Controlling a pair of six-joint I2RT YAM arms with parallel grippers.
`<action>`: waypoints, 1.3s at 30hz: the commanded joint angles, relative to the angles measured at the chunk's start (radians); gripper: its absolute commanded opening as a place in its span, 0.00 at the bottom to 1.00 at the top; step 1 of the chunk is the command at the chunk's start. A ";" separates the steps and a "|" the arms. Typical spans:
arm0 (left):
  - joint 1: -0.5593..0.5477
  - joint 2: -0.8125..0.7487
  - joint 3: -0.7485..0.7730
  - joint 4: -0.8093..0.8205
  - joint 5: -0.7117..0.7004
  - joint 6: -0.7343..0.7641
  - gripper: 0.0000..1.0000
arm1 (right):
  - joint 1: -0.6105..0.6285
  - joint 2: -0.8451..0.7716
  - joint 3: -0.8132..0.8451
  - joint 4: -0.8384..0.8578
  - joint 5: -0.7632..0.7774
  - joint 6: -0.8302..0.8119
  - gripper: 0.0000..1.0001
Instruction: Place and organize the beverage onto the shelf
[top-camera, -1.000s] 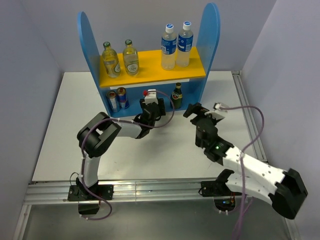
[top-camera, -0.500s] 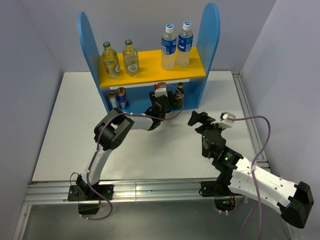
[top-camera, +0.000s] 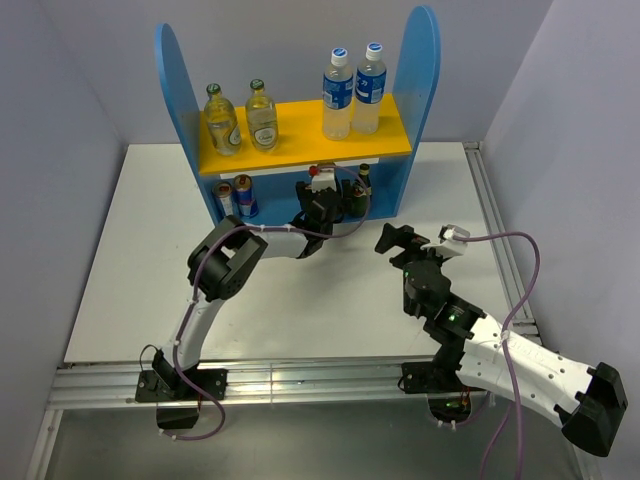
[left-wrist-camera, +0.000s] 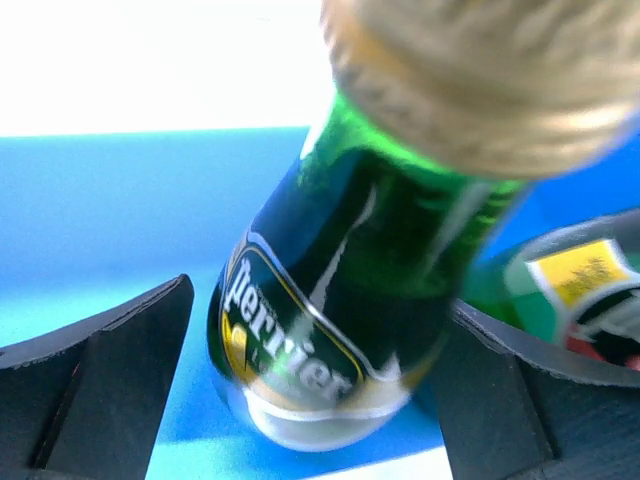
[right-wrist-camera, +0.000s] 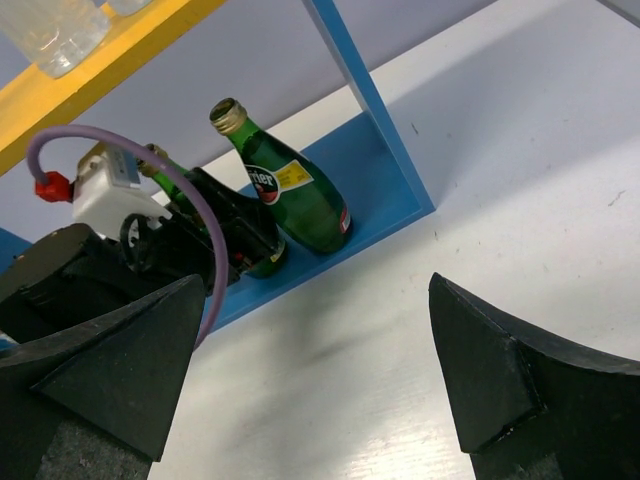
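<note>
A white table (top-camera: 130, 250) stands enclosed by plain pale lavender walls (top-camera: 80, 60).

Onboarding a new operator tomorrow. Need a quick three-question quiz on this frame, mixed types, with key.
1. True or false: the right claw holds a bottle.
2. What stands on the right half of the yellow-orange upper board? A) two blue-capped plastic bottles B) two cups C) one bowl
3. Which claw straddles a green bottle on the lower tier?

Key: 1 false, it is open and empty. 2 A. 3 the left claw.
</note>
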 joint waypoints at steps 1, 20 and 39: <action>-0.022 -0.112 -0.033 0.053 -0.015 -0.005 0.99 | 0.007 0.007 -0.009 0.026 0.023 0.010 1.00; -0.275 -0.778 -0.352 -0.758 -0.316 -0.355 0.99 | 0.056 -0.013 0.175 -0.250 -0.213 -0.051 1.00; -0.444 -1.491 -0.156 -1.424 -0.339 -0.244 0.99 | 0.093 -0.145 0.853 -0.972 -0.480 -0.134 1.00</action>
